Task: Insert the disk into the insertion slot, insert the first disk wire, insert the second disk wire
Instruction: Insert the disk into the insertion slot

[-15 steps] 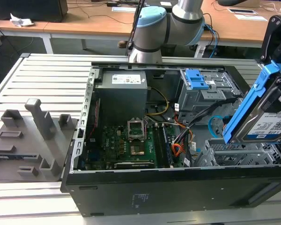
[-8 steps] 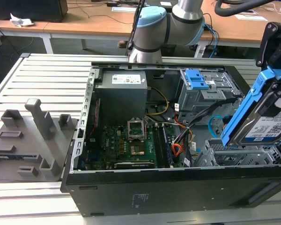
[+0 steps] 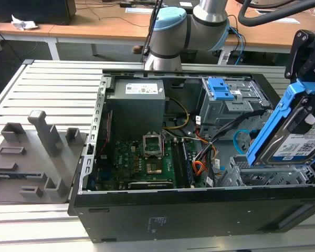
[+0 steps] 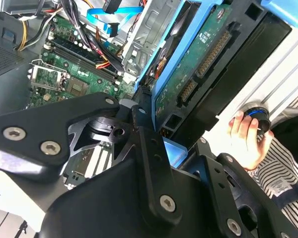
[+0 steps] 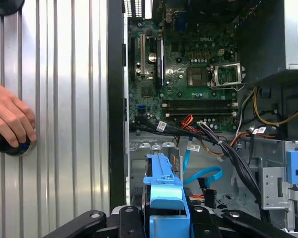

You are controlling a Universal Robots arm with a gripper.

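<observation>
blue-framed disk [image 3: 296, 144] tilted in tool [image 5: 165, 218], w/ lower end at insertion slot [image 3: 241, 173]

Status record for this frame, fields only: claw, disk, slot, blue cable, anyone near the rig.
claw: shut on the disk's blue carrier
disk: steeply tilted, lower end at the slot's top, not seated
insertion slot: silver perforated cage under the disk, at the exterior view's right end of the case
second disk wire: light-blue, lying loose inside the case, not on the disk
hand: resting on a dark round knob on the slatted table beside the case
</observation>
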